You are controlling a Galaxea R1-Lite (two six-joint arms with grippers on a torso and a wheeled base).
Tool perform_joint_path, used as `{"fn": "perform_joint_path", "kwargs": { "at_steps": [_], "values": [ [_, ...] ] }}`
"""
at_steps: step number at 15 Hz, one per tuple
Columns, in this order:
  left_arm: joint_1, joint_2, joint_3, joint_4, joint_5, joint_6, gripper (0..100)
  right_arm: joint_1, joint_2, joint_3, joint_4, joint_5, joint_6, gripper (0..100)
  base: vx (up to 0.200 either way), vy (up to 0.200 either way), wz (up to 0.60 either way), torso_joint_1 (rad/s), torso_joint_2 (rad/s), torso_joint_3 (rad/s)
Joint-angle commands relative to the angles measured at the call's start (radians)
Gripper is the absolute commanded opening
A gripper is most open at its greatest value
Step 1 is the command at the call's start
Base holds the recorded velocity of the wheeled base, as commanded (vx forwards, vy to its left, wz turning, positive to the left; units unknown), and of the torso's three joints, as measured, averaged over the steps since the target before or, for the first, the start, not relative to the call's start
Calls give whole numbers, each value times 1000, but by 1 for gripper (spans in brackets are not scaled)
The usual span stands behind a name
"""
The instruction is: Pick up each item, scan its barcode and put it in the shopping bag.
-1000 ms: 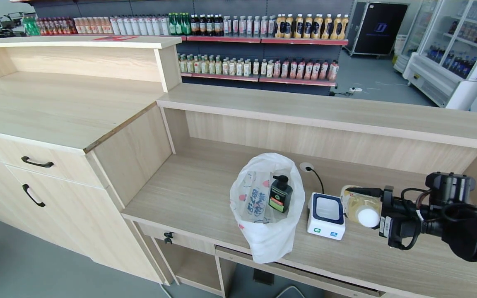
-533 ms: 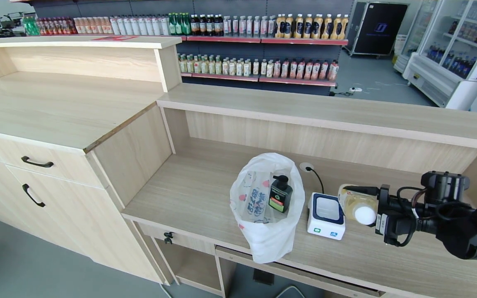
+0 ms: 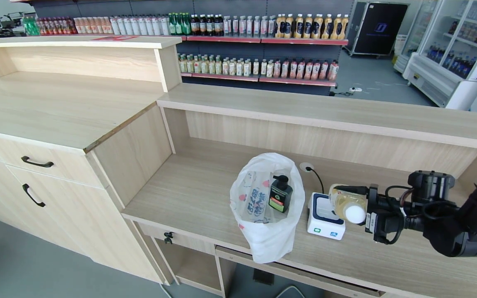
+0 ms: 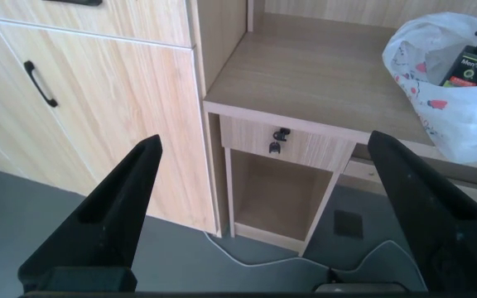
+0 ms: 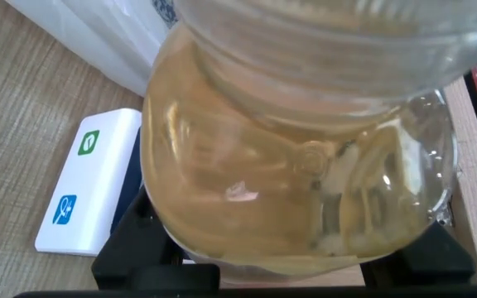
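A pale wooden checkout counter in a shop, with shelves of bottled drinks along the back wall and a glass-fronted cooler to the right. I see the right gripper pinching a clear bottle of yellowish liquid, its black fingers pressed against the bottle's sides. The bottle lies on its side in the air, white cap towards the robot, and in the head view it overlaps the right edge of the white-and-blue scanner. The right wrist camera shows the bottle up close, with the scanner on the counter just beyond it.

The white plastic shopping bag stands open just left of the scanner. Inside it are a black pump bottle, upright, and a printed packet beside it. A black cord runs from a hole in the countertop to the scanner.

The left gripper is held out in front of the counter, higher than its top, its two fingers spread wide with nothing between them, above the grey floor by the cupboard. The shopping bag sits at the counter's edge, ahead of it and to the right.
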Motion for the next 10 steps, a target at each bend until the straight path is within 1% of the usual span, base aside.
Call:
{"fn": "perform_joint_path", "kwargs": {
  "at_steps": [1,7,10],
  "values": [
    [0,0,0,0,0,0,100,10,21,-1,-7,0,0,0,0,0,0,0,0,0],
    [0,0,0,0,0,0,100,17,67,-44,-17,0,4,0,0,0,0,0,0,0],
    [0,0,0,0,0,0,100,46,87,-82,-19,-1,24,0,0,0,0,0,0,0]
  ]
}}
